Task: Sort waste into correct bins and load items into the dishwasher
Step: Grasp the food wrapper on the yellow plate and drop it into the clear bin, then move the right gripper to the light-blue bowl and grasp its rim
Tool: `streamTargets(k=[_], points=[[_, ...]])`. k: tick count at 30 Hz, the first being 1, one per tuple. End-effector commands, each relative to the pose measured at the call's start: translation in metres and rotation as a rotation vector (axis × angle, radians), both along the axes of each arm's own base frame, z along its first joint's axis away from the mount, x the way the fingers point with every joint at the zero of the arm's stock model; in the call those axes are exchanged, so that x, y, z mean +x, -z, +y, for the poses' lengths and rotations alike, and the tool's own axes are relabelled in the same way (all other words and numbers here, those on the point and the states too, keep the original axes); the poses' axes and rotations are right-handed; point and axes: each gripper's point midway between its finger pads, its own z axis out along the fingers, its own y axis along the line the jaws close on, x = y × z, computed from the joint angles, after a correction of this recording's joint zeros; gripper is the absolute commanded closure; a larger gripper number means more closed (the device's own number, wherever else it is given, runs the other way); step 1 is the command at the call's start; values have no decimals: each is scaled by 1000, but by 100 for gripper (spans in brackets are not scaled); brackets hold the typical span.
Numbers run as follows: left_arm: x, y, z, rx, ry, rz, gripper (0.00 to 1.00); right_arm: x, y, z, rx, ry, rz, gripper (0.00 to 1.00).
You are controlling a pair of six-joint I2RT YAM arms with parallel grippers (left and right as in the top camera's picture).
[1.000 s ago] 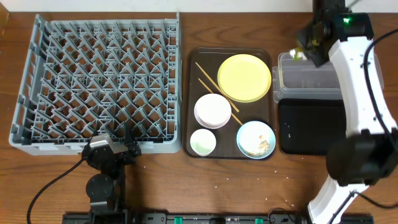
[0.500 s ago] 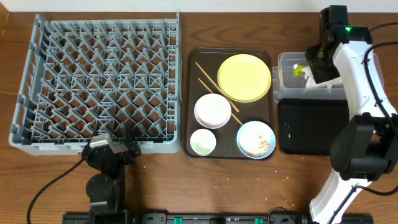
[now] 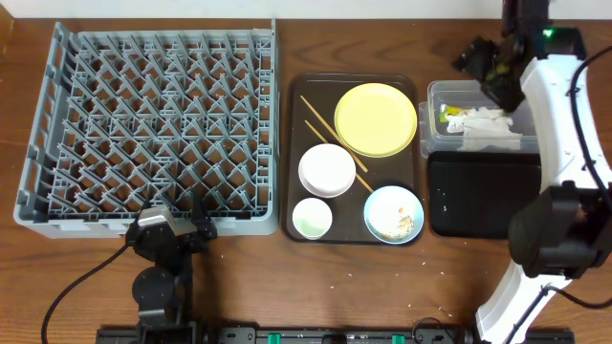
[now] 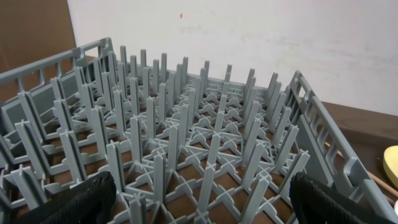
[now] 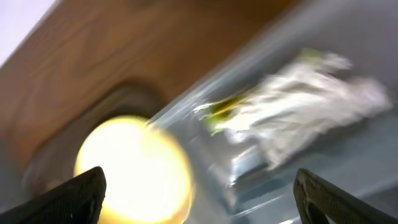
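The right hand (image 3: 486, 67) hangs over the far edge of the clear plastic tub (image 3: 429, 124), its fingers (image 5: 68, 198) spread wide with nothing between them. In the tub below lie the crumpled white paper (image 3: 490, 129) and, just beside it at the tub's left end, the green-and-orange wrapper (image 3: 449, 115); the wrist view of both is blurred. The glossy black tray (image 3: 478, 201) touches the tub's near side. Left of these, the dark brown serving tray (image 3: 356, 225) carries the yellow plate (image 3: 376, 119), the white bowl (image 3: 327, 169), the small white cup (image 3: 312, 218) and the light blue bowl (image 3: 387, 205), which holds whitish food scraps (image 3: 402, 225). The wooden chopsticks (image 3: 320, 122) lie slantwise between plate and white bowl. Further left stands the grey dish rack (image 3: 153, 129). At its near edge the left hand (image 3: 175, 218) is held well above the counter (image 3: 335, 287), fingers wide apart and empty, facing the rack's pegs
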Motion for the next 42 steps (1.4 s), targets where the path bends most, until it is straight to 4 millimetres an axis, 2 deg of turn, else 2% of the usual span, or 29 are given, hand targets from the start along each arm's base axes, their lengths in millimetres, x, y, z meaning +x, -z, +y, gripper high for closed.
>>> streamTargets(k=[1, 4, 7, 12, 17, 22, 24, 27, 30, 33, 35, 40, 42], points=[[0, 18, 2, 10, -8, 46, 10, -14, -52, 62, 112, -489, -153, 8], [0, 18, 2, 10, -8, 47, 10, -42, -51, 86, 120, -572, -81, 12], [0, 18, 2, 10, -7, 46, 10, -74, -40, 107, 105, -673, 31, 19], [0, 18, 2, 10, -8, 46, 10, -116, -23, 122, -48, -775, 212, 14], [0, 18, 2, 10, -8, 47, 10, -144, -6, 138, -191, -832, 327, 14], [0, 18, 2, 10, -7, 46, 10, -169, 31, 165, -245, -920, 402, 16], [0, 18, 2, 10, -8, 46, 10, -178, 46, 173, -255, -957, 420, 21], [0, 18, 2, 10, -8, 47, 10, -190, 75, 184, -295, -1019, 433, 34], [0, 18, 2, 10, -8, 46, 10, -203, 103, 191, -325, -1064, 448, 36], [0, 18, 2, 10, -8, 46, 10, -218, 124, 190, -335, -1090, 480, 45], [0, 18, 2, 10, -8, 46, 10, -225, 133, 187, -338, -1098, 499, 51], [0, 18, 2, 10, -7, 46, 10, -234, 151, 185, -337, -1107, 510, 53], [0, 18, 2, 10, -8, 46, 10, -237, 158, 183, -334, -1106, 512, 58]])
